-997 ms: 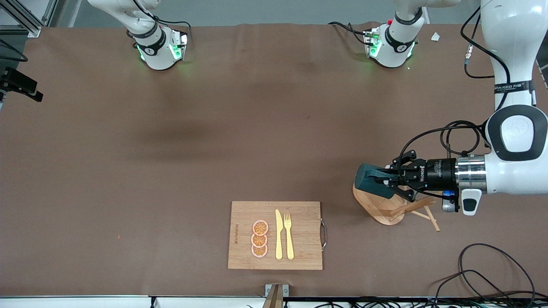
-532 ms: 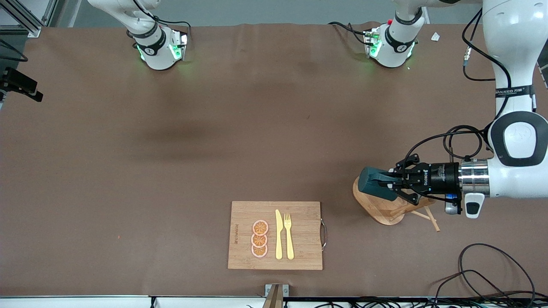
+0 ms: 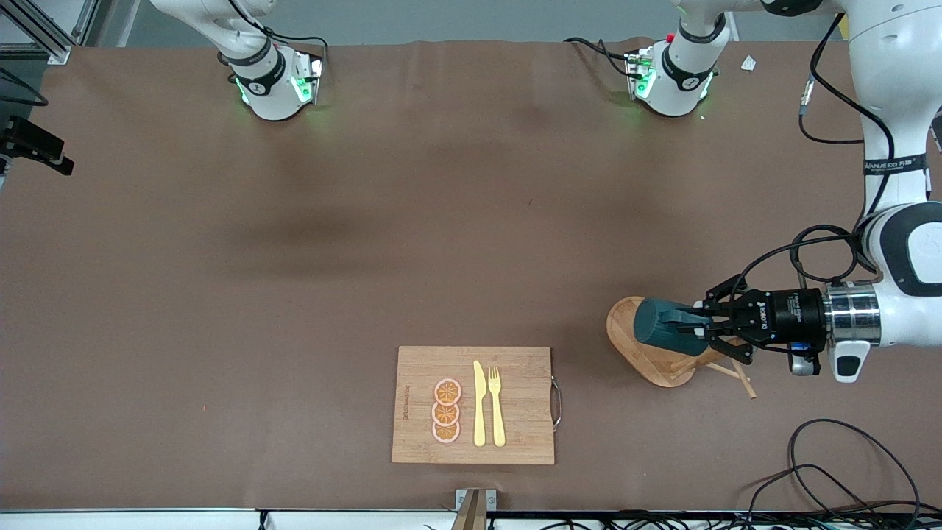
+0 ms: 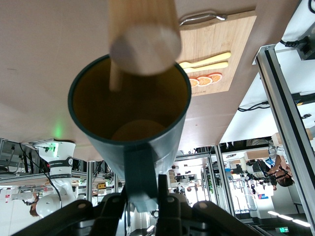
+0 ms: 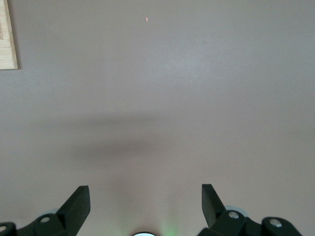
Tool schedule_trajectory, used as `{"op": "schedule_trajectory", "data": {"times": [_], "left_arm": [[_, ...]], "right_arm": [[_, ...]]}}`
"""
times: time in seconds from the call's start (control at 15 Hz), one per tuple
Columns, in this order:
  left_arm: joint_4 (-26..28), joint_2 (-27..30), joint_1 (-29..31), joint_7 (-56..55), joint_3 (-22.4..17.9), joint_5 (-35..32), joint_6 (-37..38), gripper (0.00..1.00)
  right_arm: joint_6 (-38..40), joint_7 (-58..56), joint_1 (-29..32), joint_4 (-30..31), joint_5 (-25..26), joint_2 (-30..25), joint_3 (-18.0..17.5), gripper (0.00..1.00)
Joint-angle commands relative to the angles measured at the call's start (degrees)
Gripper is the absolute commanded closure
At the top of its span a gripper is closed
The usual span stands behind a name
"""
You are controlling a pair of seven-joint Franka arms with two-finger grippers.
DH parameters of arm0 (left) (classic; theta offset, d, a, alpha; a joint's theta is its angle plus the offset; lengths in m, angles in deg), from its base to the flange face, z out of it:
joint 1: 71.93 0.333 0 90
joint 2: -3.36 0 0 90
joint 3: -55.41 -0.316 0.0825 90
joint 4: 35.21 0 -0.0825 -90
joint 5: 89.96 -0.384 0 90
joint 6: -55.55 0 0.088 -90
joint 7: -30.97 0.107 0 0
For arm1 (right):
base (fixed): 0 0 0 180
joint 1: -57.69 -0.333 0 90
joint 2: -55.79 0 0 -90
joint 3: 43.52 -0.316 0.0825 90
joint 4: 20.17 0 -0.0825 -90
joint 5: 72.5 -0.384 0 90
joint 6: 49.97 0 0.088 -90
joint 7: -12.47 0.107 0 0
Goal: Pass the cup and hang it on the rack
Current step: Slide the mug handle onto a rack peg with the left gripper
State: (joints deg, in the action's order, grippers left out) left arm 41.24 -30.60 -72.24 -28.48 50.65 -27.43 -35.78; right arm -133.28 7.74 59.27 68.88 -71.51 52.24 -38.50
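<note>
One cup (image 3: 666, 328), one rack (image 3: 651, 357), one board (image 3: 473, 405) carrying one knife (image 3: 479, 403), one fork (image 3: 497, 406) and three orange slices (image 3: 446, 411). Left gripper (image 3: 699, 324) lies horizontal over the rack, fingers clamped on the cup's handle (image 4: 141, 173), cup on its side with the rack's post top (image 4: 144, 43) at its open mouth. Right gripper (image 5: 145, 204) hangs spread wide over bare table (image 5: 162, 98), holding nothing, arm waiting.

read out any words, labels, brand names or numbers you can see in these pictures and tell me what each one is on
"ROBOTIQ" — white lettering on the black body of the left gripper, which holds the dark teal-green cup.
Burned-in text along the edge of the rectangular bamboo cutting board: too small to read.
White lettering on the black band around the left arm: too blurred to read.
</note>
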Motion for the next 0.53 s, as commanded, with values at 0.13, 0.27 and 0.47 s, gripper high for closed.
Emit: {"op": "schedule_trajectory", "data": {"times": [0.13, 0.27, 0.47], "left_arm": [[-0.51, -0.57, 0.75, 1.45, 0.19, 1.02, 1.41, 1.00], [-0.51, -0.92, 0.84, 3.63, 0.10, 0.14, 2.73, 1.00], [-0.51, -1.19, 2.41, 6.98, 0.28, 0.14, 4.05, 1.00]], "right_arm": [[0.07, -0.72, 0.89, 1.04, -0.10, -1.19, -0.62, 0.00], [0.07, -0.72, 0.89, 1.04, -0.10, -1.19, -0.62, 0.00], [0.07, -0.72, 0.89, 1.04, -0.10, -1.19, -0.71, 0.00]]}}
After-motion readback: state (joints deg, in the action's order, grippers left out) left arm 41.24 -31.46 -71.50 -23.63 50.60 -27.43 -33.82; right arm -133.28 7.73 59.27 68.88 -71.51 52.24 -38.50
